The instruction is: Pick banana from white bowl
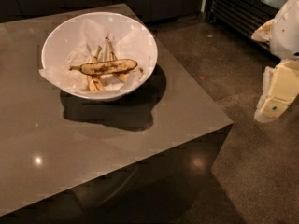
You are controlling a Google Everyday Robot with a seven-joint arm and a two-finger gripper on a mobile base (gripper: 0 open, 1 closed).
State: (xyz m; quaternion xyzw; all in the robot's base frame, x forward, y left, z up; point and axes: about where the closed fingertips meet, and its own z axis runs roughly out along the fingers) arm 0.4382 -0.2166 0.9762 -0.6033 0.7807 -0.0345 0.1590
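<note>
Grey table (93, 167) nearest; banana (108, 67) in white bowl (140, 38); end effector (279, 88) far right, off table; state open.

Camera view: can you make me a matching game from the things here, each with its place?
1. brown-blotched yellow banana
2. large round white bowl
3. robot's cream-coloured claw
4. crumpled white paper

A. on the grey table
B. right edge, above the floor, off the table
C. lying across paler bananas
D. lining the bowl

Pairs: 1-C, 2-A, 3-B, 4-D
</note>
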